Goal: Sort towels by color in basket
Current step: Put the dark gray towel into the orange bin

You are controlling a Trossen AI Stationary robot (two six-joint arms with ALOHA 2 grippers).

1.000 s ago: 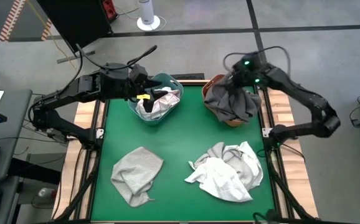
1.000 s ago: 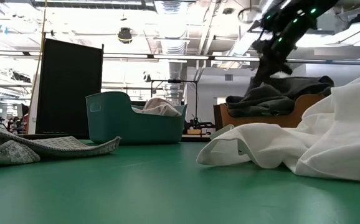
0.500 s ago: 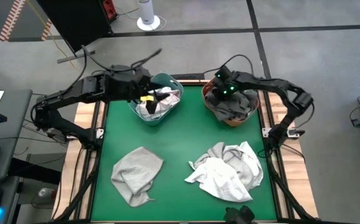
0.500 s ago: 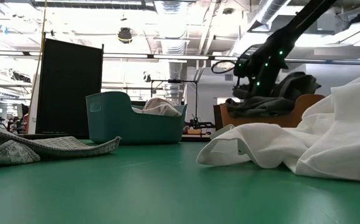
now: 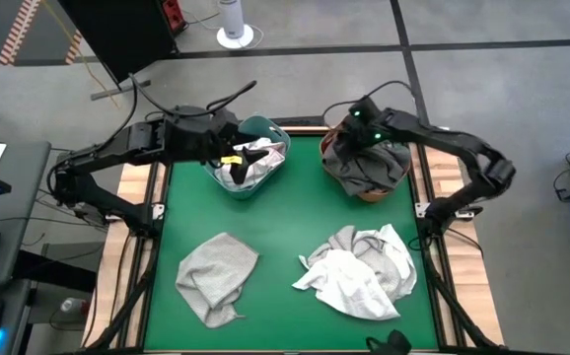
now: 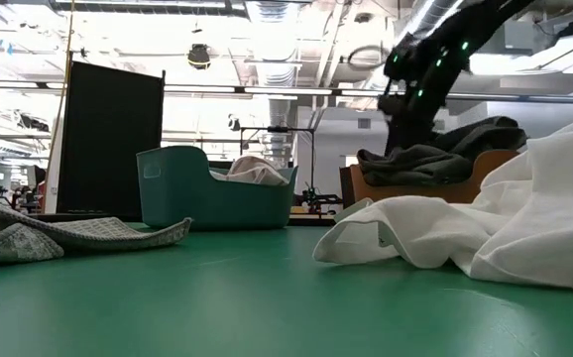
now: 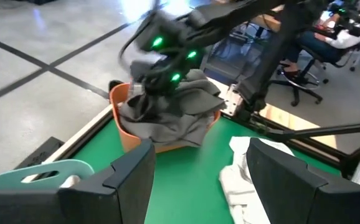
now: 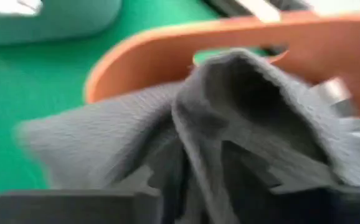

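Green tabletop (image 5: 285,247) sits in an open workshop with grey floor all round. We see the right gripper (image 5: 349,136) down at the far-right corner, over the orange basket (image 5: 369,189), with the dark grey towel (image 5: 369,163) bunched right under it; the right wrist view is filled with that cloth and the orange rim, so we cannot tell if the fingers are clamped on it or apart. Part of the dark grey towel hangs over the basket's rim. Our left gripper (image 7: 198,180) has its two fingers spread wide, nothing between them, and hovers at the teal basket (image 5: 250,182) at the far-left side, which holds a white and light grey towel bundle (image 5: 250,163). Nearer the front, a light grey towel (image 5: 216,276) lies crumpled on the left of the mat, and a white towel pile (image 5: 359,271) lies on the right, well apart from each other. In the low view that white pile (image 6: 485,228) blocks much of the orange basket, and a black panel (image 6: 108,139) stands behind the teal one.
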